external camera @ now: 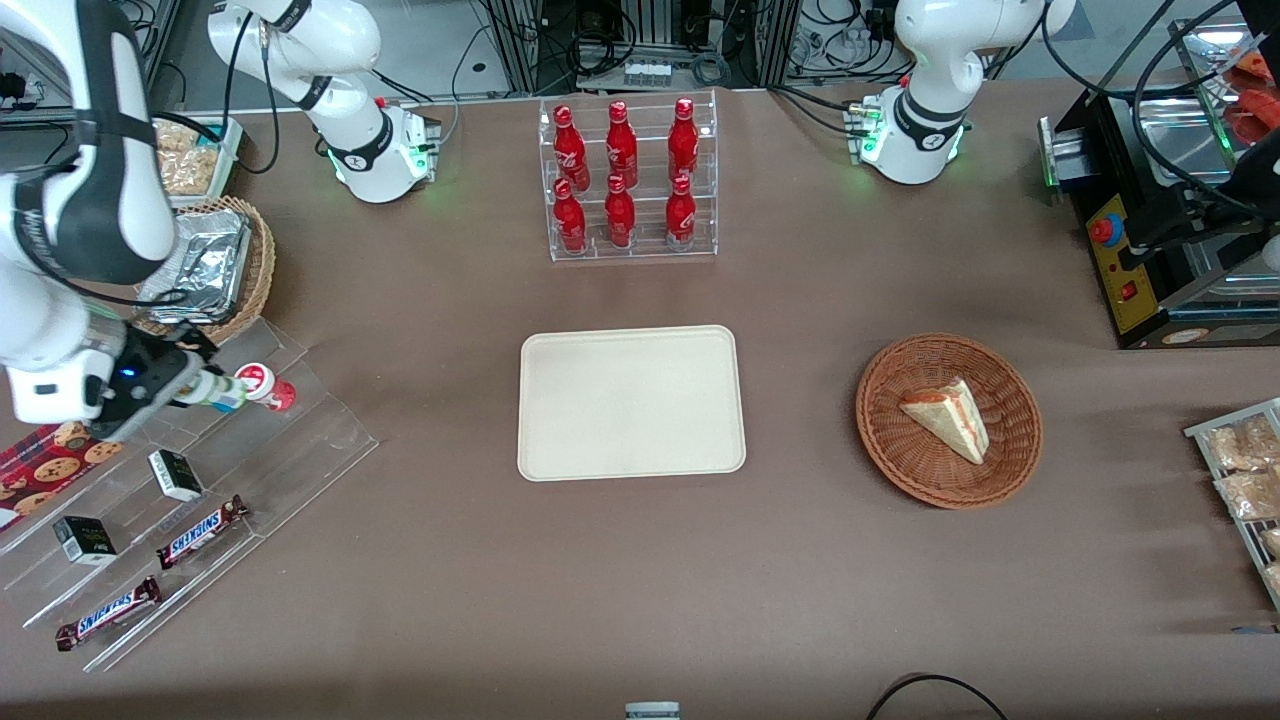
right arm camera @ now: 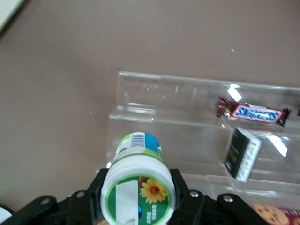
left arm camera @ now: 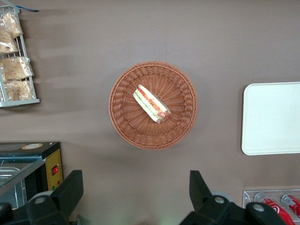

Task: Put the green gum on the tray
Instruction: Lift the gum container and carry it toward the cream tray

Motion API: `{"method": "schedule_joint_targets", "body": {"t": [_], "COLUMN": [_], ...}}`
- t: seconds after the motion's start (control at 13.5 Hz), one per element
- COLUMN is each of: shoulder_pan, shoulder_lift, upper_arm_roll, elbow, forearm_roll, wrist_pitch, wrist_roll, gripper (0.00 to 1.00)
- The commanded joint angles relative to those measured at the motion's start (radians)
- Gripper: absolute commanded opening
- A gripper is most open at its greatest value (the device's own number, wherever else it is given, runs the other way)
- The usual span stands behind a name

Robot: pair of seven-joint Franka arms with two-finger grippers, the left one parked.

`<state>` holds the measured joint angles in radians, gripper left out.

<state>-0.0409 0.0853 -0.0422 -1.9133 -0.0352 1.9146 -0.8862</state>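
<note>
Gripper [external camera: 200,389] clamping green gum [right arm camera: 137,189], red-and-white gum bottle [external camera: 264,386] just beside.

the gripper [external camera: 200,388] covers most of the green gum [external camera: 226,392] in the front view, so only its end shows at three o'clock of the fingers. the red-and-white gum bottle [external camera: 262,385] is partly hidden there too. in the right wrist view the fingers [right arm camera: 185,194] run off the picture's edge.

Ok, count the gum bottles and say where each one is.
2: the green gum held in the gripper, and a red-lidded gum bottle beside it, on the clear stepped stand. The arm may hide others.
</note>
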Motion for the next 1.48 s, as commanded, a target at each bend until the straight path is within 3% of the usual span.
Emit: {"method": "schedule_joint_targets", "body": {"t": [0.0, 0.74, 1.11, 1.4], "shoulder_pan": [0.076, 0.421, 0.542, 0.628], "shoulder_lift": [0.043, 0.180, 0.290, 0.384], "upper_arm_roll": [-0.005, -0.005, -0.005, -0.005], "elbow": [0.043, 0.152, 0.244, 0.318], "forearm_roll": [0.018, 0.021, 0.072, 0.074], "wrist_pitch": [-0.029, -0.029, -0.026, -0.003], "wrist_roll": [0.096, 0.659, 0.904, 1.085], "gripper": [0.00, 0.00, 0.00, 0.00]}}
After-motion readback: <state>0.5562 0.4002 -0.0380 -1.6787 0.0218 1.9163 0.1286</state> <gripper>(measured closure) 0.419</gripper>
